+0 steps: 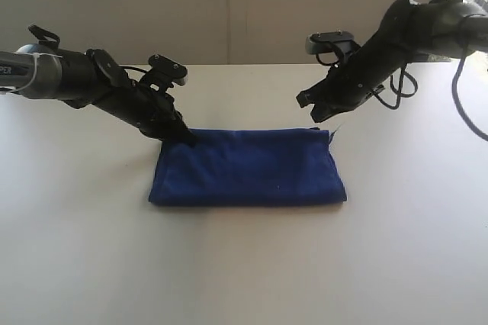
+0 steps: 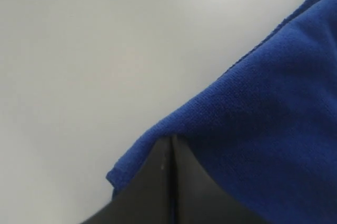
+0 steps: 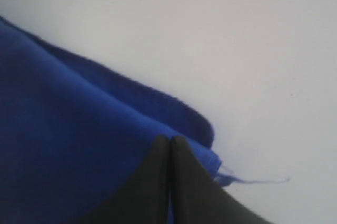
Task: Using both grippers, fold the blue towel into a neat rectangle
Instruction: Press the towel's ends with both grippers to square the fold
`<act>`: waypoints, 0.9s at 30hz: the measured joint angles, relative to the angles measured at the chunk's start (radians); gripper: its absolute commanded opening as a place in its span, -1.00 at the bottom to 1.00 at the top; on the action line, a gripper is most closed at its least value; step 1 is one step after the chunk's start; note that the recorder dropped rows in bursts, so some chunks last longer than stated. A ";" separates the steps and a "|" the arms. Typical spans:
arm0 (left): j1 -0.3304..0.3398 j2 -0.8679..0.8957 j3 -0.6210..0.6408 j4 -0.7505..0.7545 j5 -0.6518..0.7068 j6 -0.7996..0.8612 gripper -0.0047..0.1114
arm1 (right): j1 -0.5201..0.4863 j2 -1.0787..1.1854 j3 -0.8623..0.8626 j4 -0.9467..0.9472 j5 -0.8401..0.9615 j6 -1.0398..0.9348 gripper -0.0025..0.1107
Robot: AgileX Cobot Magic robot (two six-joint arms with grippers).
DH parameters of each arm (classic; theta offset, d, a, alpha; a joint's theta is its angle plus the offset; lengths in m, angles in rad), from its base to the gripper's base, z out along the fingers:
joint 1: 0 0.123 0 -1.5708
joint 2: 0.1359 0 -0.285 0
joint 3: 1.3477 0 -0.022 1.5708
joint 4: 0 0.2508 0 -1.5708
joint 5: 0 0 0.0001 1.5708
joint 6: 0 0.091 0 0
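Note:
The blue towel (image 1: 248, 168) lies on the white table (image 1: 244, 264) as a long doubled rectangle, its fold towards the near side. My left gripper (image 1: 187, 140) is down on the towel's far left corner. In the left wrist view the left gripper (image 2: 169, 139) is shut, with the towel (image 2: 274, 103) right at its tips and a blue sliver in the seam. My right gripper (image 1: 314, 119) hangs at the far right corner, slightly above the cloth. The right wrist view shows the right gripper (image 3: 169, 139) shut over the towel (image 3: 63, 129), near a loose pale thread (image 3: 258, 181).
Both black arms reach in from the far left (image 1: 69, 77) and far right (image 1: 427, 27), with cables looping off the right one. A pale wall (image 1: 229, 4) stands behind the table's far edge.

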 measured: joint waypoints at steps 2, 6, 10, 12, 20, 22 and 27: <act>0.000 0.000 0.000 0.000 0.000 0.002 -0.92 | 0.000 -0.025 -0.012 0.000 0.087 -0.002 -0.96; 0.000 0.000 0.000 0.000 0.000 0.004 -0.92 | 0.000 0.007 -0.014 -0.002 0.115 -0.002 -0.96; 0.000 0.000 0.000 0.000 0.000 0.004 -0.92 | 0.000 0.046 -0.014 -0.021 0.082 -0.002 -0.96; 0.000 0.000 0.000 0.000 0.000 0.008 -0.92 | 0.000 0.046 -0.014 -0.030 0.025 -0.002 -0.96; 0.000 0.000 0.000 0.000 0.000 0.025 -0.92 | 0.000 0.070 -0.014 -0.073 -0.031 -0.002 -0.96; 0.000 0.000 0.000 0.000 0.000 0.025 -0.92 | 0.000 0.079 -0.014 -0.077 -0.035 -0.002 -0.96; 0.000 0.000 0.000 0.000 0.000 0.025 -0.92 | 0.000 0.093 -0.014 -0.083 -0.078 -0.002 -0.96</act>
